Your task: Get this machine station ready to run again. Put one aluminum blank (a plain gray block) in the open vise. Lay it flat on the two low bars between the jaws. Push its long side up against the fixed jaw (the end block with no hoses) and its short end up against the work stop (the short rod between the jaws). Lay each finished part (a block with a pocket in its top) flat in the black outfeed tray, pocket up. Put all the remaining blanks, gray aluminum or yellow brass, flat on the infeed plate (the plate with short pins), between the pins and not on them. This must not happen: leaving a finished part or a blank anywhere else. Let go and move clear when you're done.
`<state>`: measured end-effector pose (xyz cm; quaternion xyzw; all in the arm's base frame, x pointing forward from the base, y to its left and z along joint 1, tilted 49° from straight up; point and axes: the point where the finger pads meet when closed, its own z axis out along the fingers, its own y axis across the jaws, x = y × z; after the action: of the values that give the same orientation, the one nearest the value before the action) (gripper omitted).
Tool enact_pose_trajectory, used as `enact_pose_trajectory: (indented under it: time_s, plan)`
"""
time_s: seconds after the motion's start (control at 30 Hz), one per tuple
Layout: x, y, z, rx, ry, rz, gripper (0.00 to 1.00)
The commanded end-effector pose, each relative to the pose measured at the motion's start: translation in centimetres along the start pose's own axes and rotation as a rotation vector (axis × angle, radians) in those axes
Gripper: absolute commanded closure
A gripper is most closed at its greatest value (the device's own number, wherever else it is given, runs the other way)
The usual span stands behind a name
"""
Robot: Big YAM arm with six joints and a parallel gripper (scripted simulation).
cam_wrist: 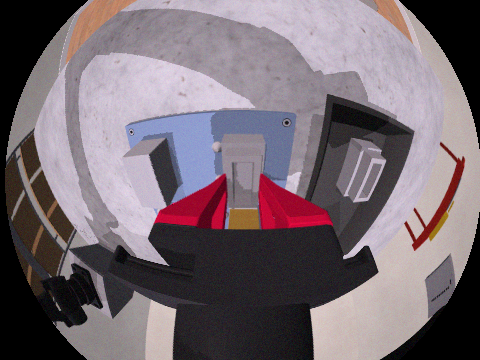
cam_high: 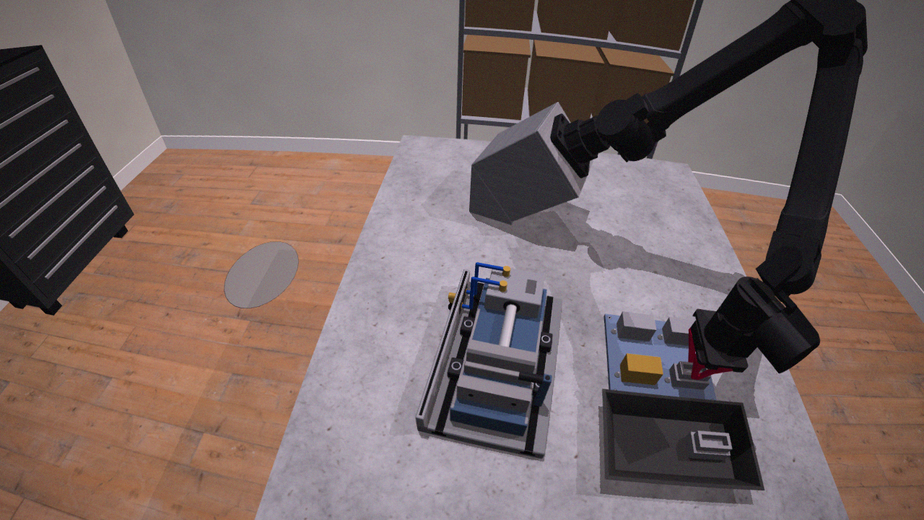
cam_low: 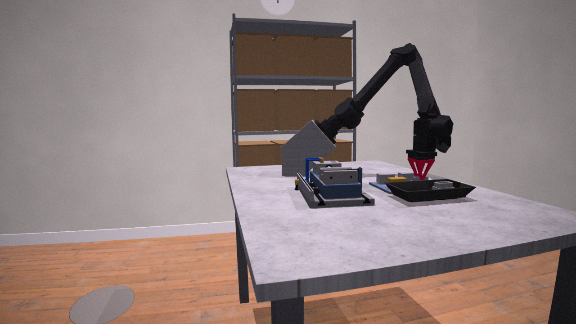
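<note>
My gripper (cam_high: 691, 373) (cam_low: 420, 175) (cam_wrist: 243, 180) is shut on a gray finished part (cam_high: 683, 374) (cam_wrist: 242, 152) with a pocket in its top. The part sits at the front right of the blue infeed plate (cam_high: 667, 354) (cam_wrist: 194, 140). A yellow brass blank (cam_high: 640, 367) (cam_low: 396, 178) and two gray blanks (cam_high: 636, 325) (cam_high: 677, 329) lie on the same plate. Another finished part (cam_high: 710, 443) (cam_low: 443, 184) (cam_wrist: 360, 170) lies pocket up in the black outfeed tray (cam_high: 608, 445) (cam_low: 418, 195) (cam_wrist: 331, 140). The vise (cam_high: 500, 362) (cam_low: 336, 184) stands open to the left, with no block between its jaws.
The arm's gray base housing (cam_high: 523, 171) (cam_low: 306, 150) stands at the back of the table. The tray's wall lies just in front of the plate. A black drawer cabinet (cam_high: 45, 174) and a shelf of boxes (cam_low: 291, 92) stand off the table.
</note>
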<state>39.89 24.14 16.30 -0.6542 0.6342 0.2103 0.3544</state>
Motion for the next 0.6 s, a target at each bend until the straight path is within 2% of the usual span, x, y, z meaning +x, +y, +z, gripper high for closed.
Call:
enact_pose_trajectory:
  time_s: [0.0, 0.43, 0.57]
  plan:
    - [-0.53, 0.04, 0.58, -0.004, -0.005, -0.011, 1.0]
    - [-0.55, 0.04, 0.52, -0.004, -0.005, -0.011, 1.0]
    - [-0.62, -0.13, -0.33, 0.003, -0.005, -0.014, 1.0]
